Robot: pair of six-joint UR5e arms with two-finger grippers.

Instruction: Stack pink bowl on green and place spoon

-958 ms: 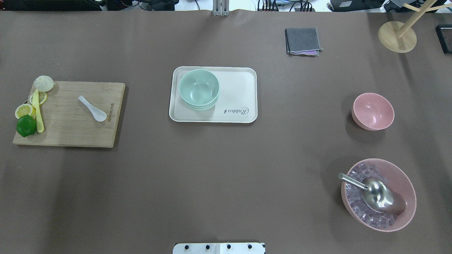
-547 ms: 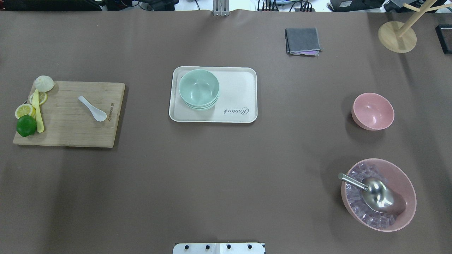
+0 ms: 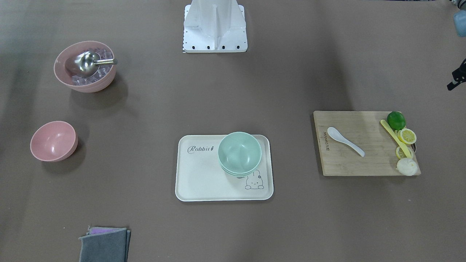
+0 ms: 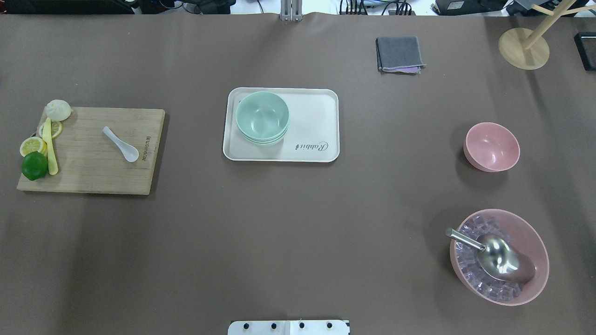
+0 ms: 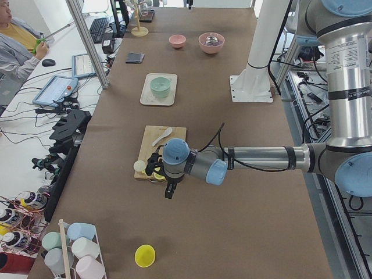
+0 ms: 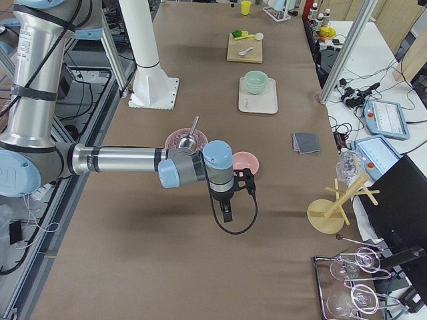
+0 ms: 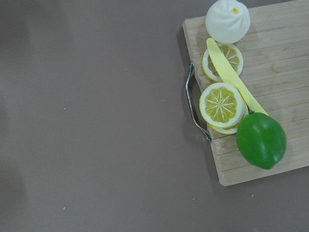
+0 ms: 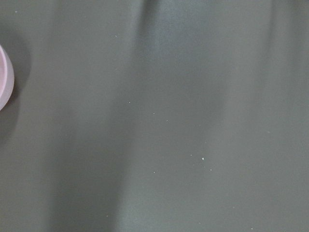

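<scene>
Nothing has visibly moved. The pink bowl [image 4: 491,146] sits well apart from the green bowls [image 4: 262,117]; the spoon [image 4: 121,144] lies on the board [image 4: 93,174]. I cannot tell the finger spread of the left gripper [image 5: 168,191] or right gripper [image 6: 227,214]. A shallow rim pinch could let the bowl slip.

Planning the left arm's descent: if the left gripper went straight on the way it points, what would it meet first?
Probably the bare table just off the cutting board's handle end, not the lime; the left gripper points down there, though depth is unclear.
</scene>
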